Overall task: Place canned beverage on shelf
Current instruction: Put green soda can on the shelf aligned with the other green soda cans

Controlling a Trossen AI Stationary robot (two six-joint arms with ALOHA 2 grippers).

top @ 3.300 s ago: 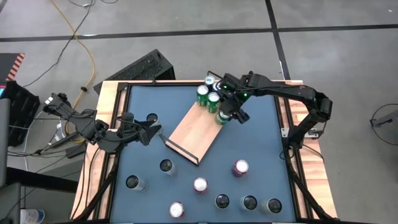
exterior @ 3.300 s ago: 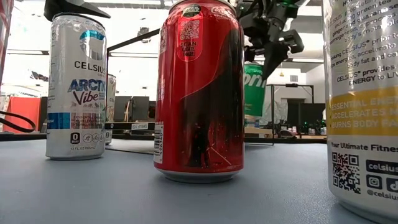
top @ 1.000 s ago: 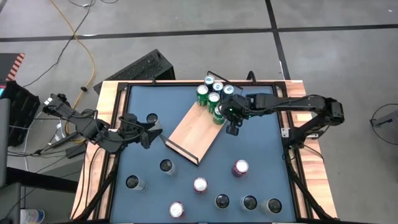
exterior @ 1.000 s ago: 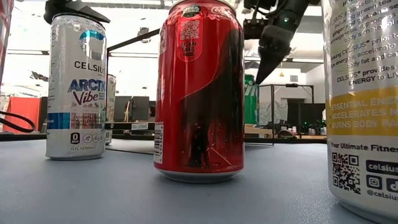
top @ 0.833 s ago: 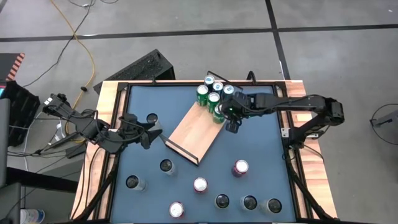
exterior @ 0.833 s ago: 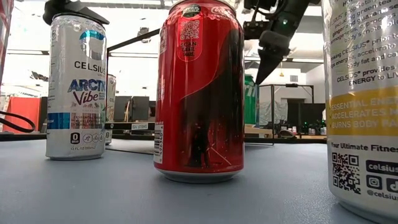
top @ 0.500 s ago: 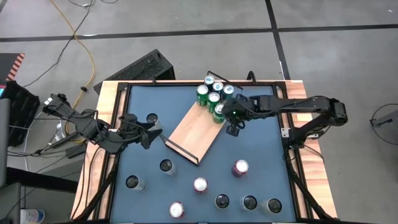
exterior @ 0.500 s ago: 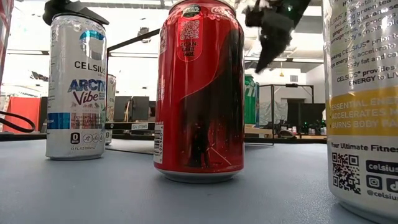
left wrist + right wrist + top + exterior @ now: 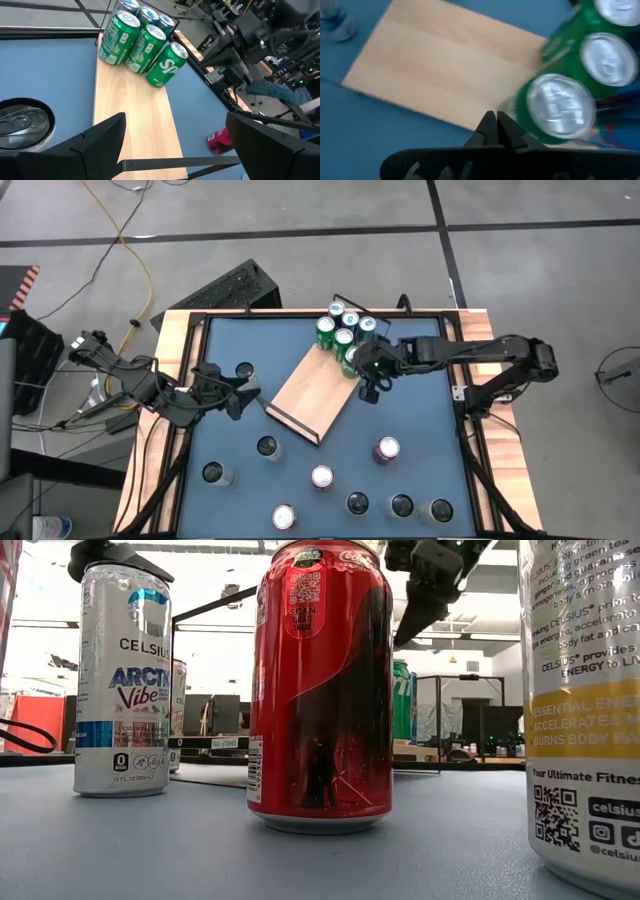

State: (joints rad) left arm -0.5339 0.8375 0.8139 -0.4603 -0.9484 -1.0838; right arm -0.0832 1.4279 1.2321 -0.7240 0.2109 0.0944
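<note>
The shelf [image 9: 308, 388] is a light-wood board lying slantwise on the blue table, its dark lip and wire rail at the near end. At its far end stand three green cans [image 9: 345, 340] and three blue-topped ones [image 9: 337, 310]. The nearest green can [image 9: 166, 63] stands at the board's right edge. My right gripper [image 9: 368, 390] hangs shut just beside that can, high above the table [image 9: 415, 615], touching nothing; its closed tips [image 9: 496, 122] show over the board's edge. My left gripper [image 9: 247, 393] waits open at the table's left, pointing along the shelf [image 9: 135, 110].
Several loose cans stand on the near half of the table, among them a pink one [image 9: 387, 448], another pink one [image 9: 322, 477] and a dark-topped one [image 9: 268, 447]. One more can [image 9: 245, 370] stands close to my left gripper. A wooden rim [image 9: 170, 360] frames the table.
My right gripper, now shut, has risen a little beside the nearest green can and drifted slightly toward the near edge. The cans on the shelf have kept their places.
</note>
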